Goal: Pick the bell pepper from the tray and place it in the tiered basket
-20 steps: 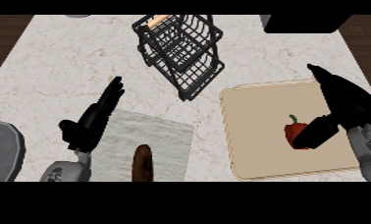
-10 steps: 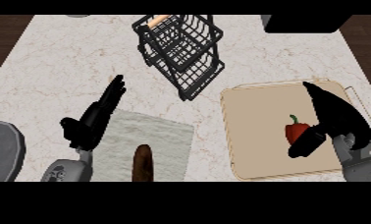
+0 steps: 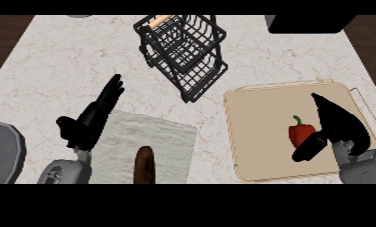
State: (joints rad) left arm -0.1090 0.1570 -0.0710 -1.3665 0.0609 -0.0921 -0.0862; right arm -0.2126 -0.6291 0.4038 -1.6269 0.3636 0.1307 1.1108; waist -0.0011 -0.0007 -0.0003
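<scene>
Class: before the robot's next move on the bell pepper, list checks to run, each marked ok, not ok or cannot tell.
1. Bell pepper on the tray: ok.
2. Right hand beside the pepper, fingers open: ok.
3. Pepper grasped: not ok.
4. Hand touching pepper: cannot tell.
5. Tiered basket apart from both hands: ok.
6. Left hand open, away from tray: ok.

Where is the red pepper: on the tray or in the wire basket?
On the tray. The pepper lies on it, next to the right hand; the basket stands apart from the tray.
</scene>
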